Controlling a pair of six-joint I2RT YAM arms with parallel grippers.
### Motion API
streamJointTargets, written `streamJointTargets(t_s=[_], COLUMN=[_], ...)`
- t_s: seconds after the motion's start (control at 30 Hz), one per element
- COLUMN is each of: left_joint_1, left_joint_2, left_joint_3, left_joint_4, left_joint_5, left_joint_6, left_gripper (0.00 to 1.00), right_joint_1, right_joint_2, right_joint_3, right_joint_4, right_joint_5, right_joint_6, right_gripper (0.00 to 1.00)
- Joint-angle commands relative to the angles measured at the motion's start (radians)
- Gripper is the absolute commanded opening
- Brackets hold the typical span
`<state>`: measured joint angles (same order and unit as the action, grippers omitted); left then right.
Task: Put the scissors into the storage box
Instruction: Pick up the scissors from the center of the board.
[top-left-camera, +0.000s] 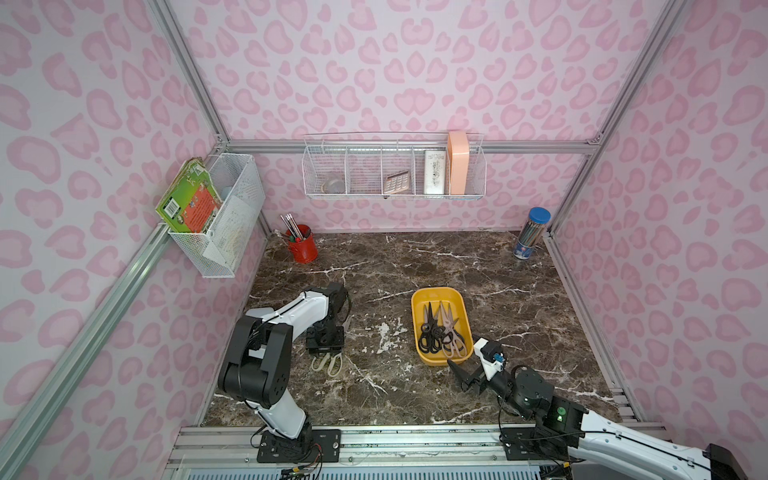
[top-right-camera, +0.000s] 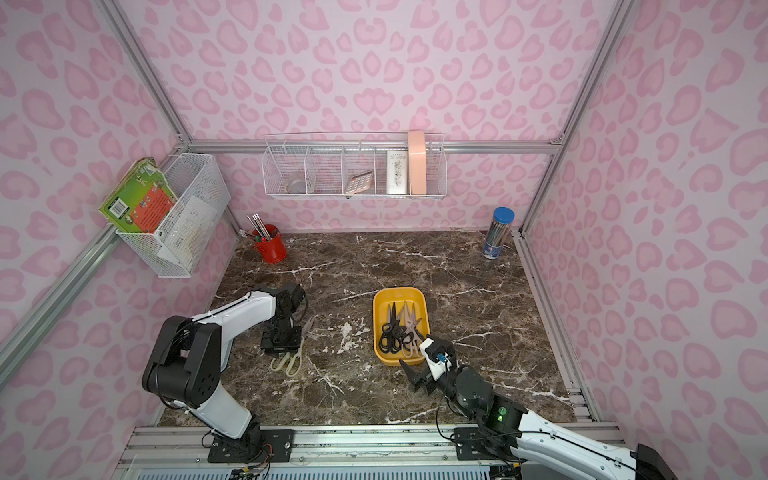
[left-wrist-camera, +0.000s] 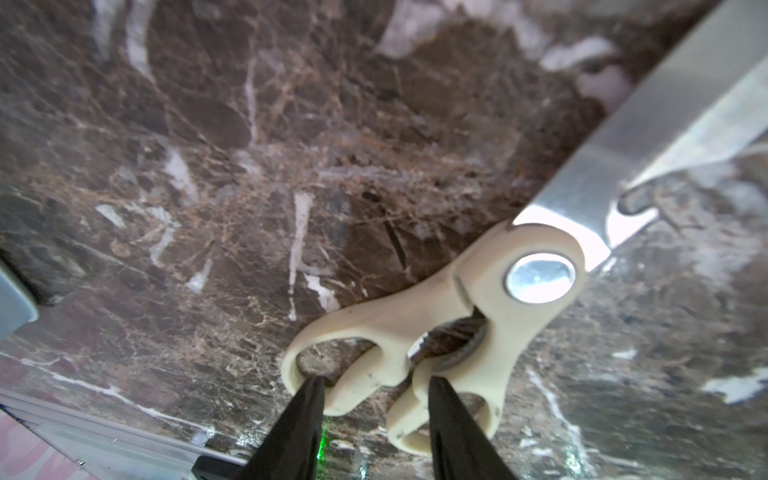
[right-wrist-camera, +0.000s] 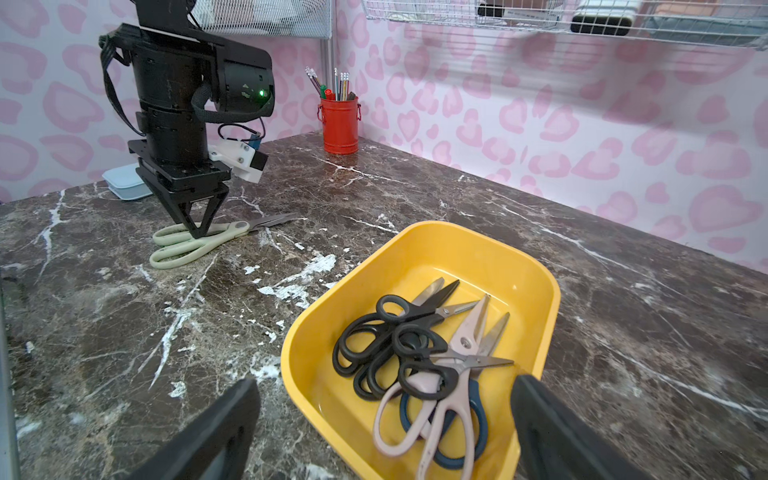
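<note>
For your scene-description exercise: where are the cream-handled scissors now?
In both top views, the cream-handled scissors lie beneath the left gripper, left of the storage box.

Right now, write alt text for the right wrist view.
A yellow box holding a heap of scissors, black, pink and blue handled, sits on the marble table in front of the open right gripper. The left gripper points down at the handles of cream scissors lying flat; a red pen cup stands by the wall.
</note>
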<state>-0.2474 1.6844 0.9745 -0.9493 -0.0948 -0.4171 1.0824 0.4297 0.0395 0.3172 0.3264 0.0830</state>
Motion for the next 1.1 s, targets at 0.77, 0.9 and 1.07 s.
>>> streamJointTargets(t_s=[0.77, 0.9, 1.07], left_joint_1=[-0.094, -0.095, -0.096], left_joint_2=[-0.19, -0.197, -0.14], left_joint_3=[-0.105, -0.122, -0.125], left_joint_4=[0.019, 0.02, 0.042], left_joint_5=[0.164, 0.136, 0.115], left_joint_6=[-0.116, -0.118, -0.116], left_gripper=[0.47, 0.51, 0.5], right_joint_1=[0.001, 0.001, 0.001], right_joint_2=[0.105, 0.104, 0.097], right_joint_3=[0.018, 0.019, 0.018], right_joint_4=[0.042, 0.04, 0.039], right_joint_5=[0.008, 0.012, 0.008], right_joint_6=[0.006, 0.008, 0.006], right_gripper=[0.98, 0.98, 0.98])
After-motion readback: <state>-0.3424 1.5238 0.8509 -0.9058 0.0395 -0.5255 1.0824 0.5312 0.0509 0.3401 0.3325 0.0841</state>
